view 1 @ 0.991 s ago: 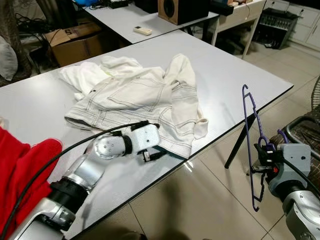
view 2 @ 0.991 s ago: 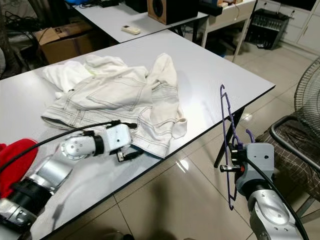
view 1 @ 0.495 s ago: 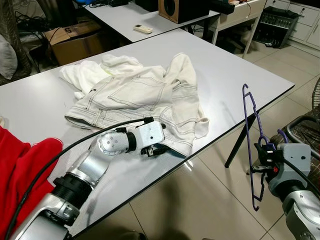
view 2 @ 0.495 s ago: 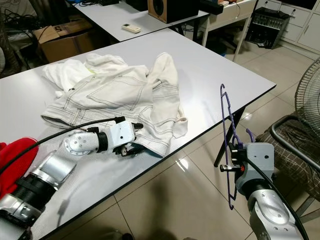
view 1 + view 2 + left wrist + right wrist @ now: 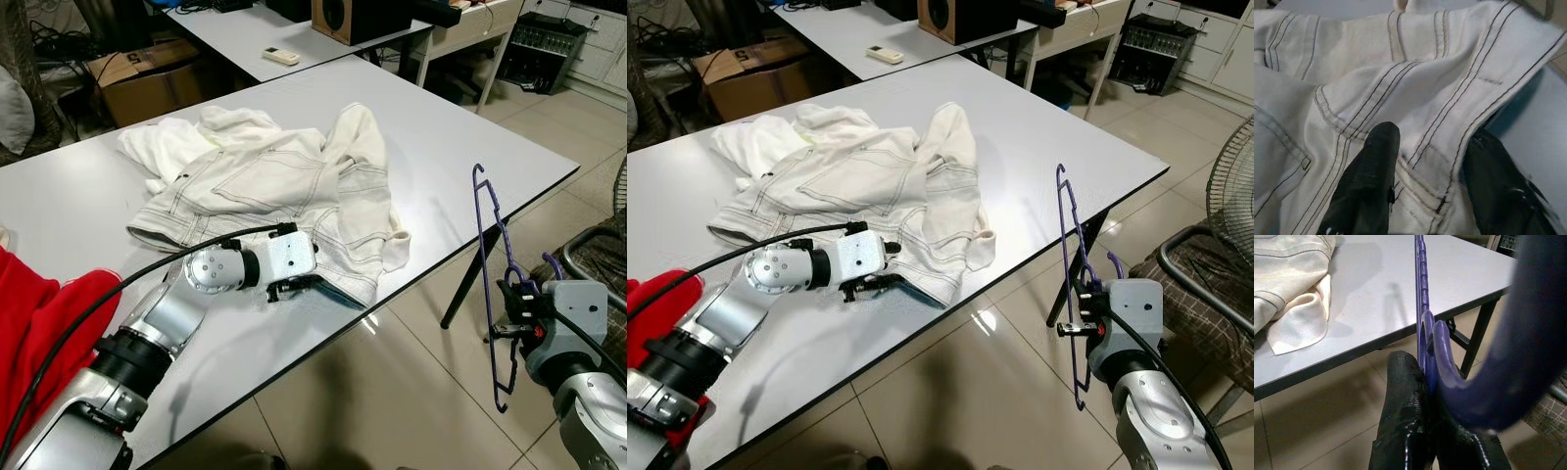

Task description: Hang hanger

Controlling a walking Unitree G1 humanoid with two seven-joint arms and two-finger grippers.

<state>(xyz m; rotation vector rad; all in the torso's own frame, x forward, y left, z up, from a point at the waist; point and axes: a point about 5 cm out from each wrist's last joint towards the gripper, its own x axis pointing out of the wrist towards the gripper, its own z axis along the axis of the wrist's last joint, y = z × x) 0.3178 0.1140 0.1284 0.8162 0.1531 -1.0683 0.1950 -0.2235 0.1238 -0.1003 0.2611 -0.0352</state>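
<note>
fingers [image 5: 1371, 181] astride jacket [image 5: 274, 186] hem

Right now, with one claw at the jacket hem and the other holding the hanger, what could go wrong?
The left claw straddles only the hem of the white denim jacket; a thin pinch may slip, or drag the whole jacket toward the table edge. The right claw grips the purple hanger near its hook, out over the floor, so the long frame could swing or twist in the grip when moved.
</note>
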